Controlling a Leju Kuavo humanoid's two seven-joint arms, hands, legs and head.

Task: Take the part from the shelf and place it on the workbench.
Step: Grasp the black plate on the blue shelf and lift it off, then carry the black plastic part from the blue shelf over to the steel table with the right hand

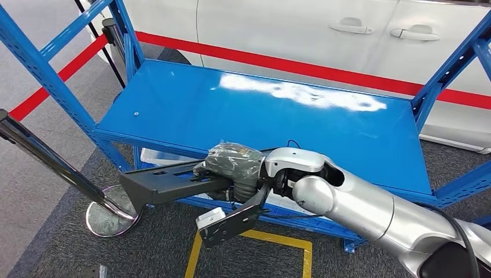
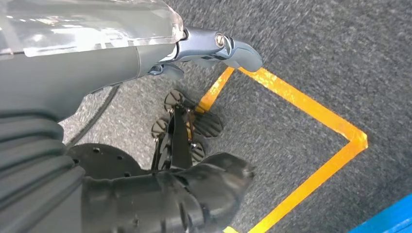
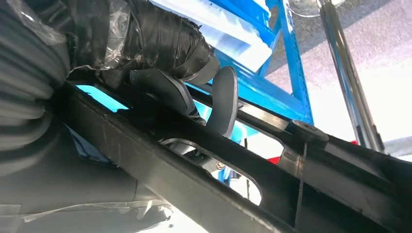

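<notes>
While the right hand [image 1: 234, 165], wrapped in a dark plastic cover, gripped the long black part [image 1: 168, 182] near its right end, the piece hung just in front of the near edge of the blue shelf [image 1: 260, 110], sticking out to the left. From the right wrist view, fingers [image 3: 167, 90] curled over the top bar of the part [image 3: 194, 179], so the hold looked firm, though how far they wrapped under could not be told. The left hand [image 2: 221, 48] hung low over the grey carpet [image 2: 316, 58], its fingers loosely apart and holding nothing. Outward to the left stood a chrome post [image 1: 46, 159] on a round base [image 1: 113, 211], very near the part's far tip. To do this step well, the arm probably needed to draw the part back and keep it level, swinging the long end clear of that post and the shelf upright [image 1: 49, 78] before turning toward the workbench. Yellow floor tape [image 1: 278, 240] marked the spot below, and a white car [image 1: 301, 35] stood behind the shelf.
</notes>
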